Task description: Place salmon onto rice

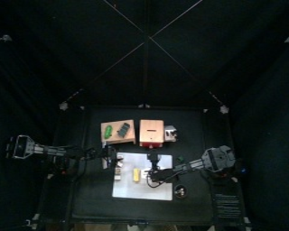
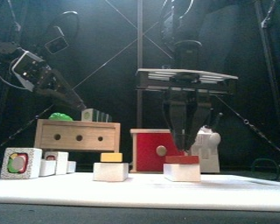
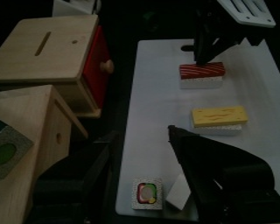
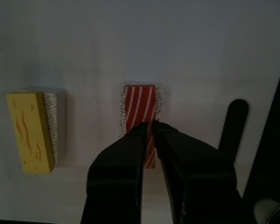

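Already the salmon [image 4: 143, 107] lies on top of the rice [image 2: 182, 172], lengthways. Its white edges peek out on both sides in the right wrist view, so the placing looks done or nearly so. The pair sits on the white mat [image 3: 149, 105], near a yellow piece [image 4: 29, 131] that rides its own white lump.

The right gripper [image 2: 184, 144] hangs straight over the salmon, tips just above its near end. Its fingers are still apart, part-way closed. From the front they look split w/ a gap, but the wrist view makes them look nearly together. Nothing seems pinched between them, though that's a guess given the dark. The left gripper [image 1: 106, 160] rests off to the side of the mat, fingers [image 3: 206, 162] spread wide and empty.

Handling, as I judge it: the salmon is a tiny, light toy slice, prob. stiff and a bit slick, and easy to knock off the lump. If it needs a nudge, take it across the short width at mid-length w/ a gentle squeeze, approx. centred so it doesn't pivot. Don't press down, since the rice under it could skid on the mat.

Count:
- 1 salmon slice
- 1 yellow piece
- 2 white rice lumps, one under each topping
- 1 mat
- 1 red drawer front, part of the slotted wooden box [image 2: 152, 149]
- 2 wooden boxes on the worktop [image 1: 87, 194], one w/ a slot [image 3: 43, 57] and one nearer the left wrist camera [image 3: 25, 122]
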Action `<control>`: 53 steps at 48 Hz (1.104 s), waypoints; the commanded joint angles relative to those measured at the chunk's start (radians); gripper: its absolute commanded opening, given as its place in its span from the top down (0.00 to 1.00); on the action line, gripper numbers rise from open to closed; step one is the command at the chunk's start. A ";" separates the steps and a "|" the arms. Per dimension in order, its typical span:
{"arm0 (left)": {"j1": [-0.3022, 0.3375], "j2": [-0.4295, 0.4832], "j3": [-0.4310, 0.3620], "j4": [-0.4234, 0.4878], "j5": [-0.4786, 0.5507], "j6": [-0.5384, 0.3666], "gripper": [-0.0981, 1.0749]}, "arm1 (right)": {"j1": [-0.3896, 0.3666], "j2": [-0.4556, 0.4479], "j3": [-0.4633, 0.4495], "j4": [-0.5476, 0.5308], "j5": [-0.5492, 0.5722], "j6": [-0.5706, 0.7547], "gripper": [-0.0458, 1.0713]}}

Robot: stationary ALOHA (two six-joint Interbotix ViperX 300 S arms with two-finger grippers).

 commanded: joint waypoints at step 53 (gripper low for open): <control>-0.002 -0.005 -0.029 0.000 -0.009 -0.002 0.18 | -0.003 -0.138 0.054 -0.155 0.008 -0.003 0.48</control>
